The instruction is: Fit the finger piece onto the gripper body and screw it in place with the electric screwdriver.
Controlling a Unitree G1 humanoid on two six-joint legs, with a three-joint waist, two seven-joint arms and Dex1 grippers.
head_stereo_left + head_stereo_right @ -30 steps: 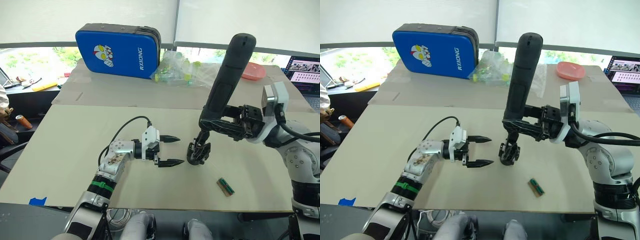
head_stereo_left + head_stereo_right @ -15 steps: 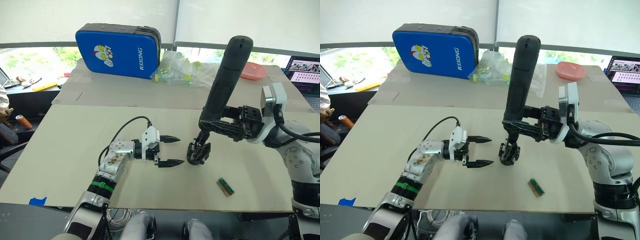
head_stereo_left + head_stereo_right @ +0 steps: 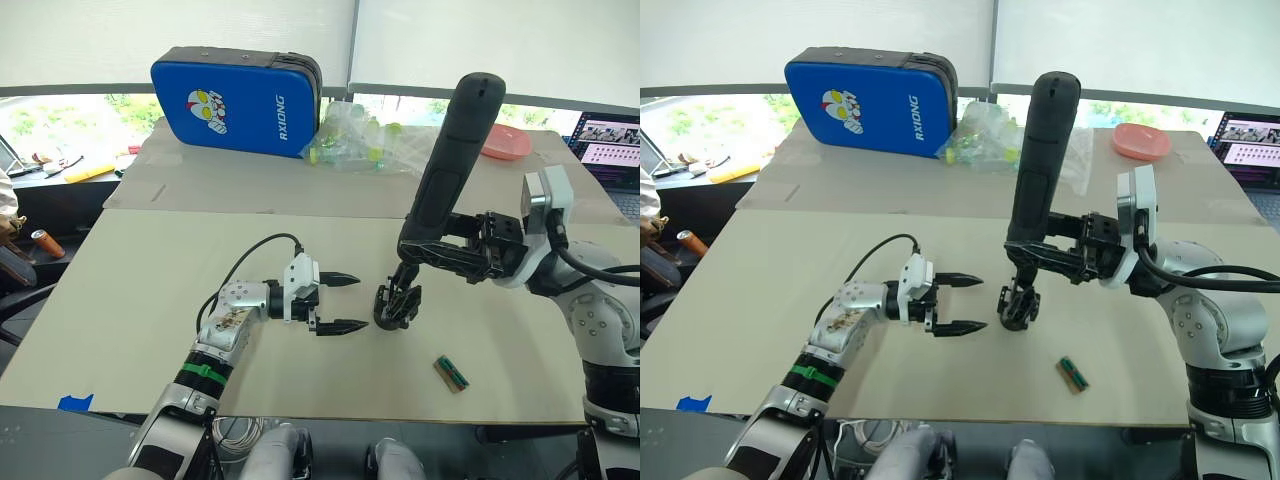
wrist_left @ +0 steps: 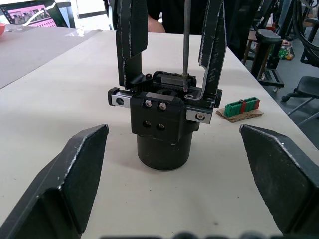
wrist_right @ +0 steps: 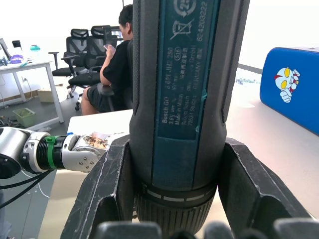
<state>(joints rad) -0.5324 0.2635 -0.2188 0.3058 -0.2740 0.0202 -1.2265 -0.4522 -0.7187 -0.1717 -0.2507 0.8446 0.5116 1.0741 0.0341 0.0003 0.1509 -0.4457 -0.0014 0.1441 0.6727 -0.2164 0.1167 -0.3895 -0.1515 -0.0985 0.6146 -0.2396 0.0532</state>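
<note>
Two end effectors are working near the beige table's [image 3: 150, 300] middle: the right end effector [image 3: 425, 252] is clamping the thick, rigid black electric screwdriver [image 3: 445, 165], bit pressing the small, stiff black gripper body [image 4: 162, 119], while the left end effector [image 3: 340, 302] is hovering spread wide beside it, ready for the round base.

Beige table [image 3: 130, 310] carries the gripper body [image 3: 397, 305] mid-table and a small green connector block [image 3: 451, 374] nearby.

A beige worktop [image 3: 120, 300] fills the centre; white roller blinds [image 3: 150, 40] cover the bright windows along the frame's top; a black office chair [image 5: 82, 55] at the left edge
</note>
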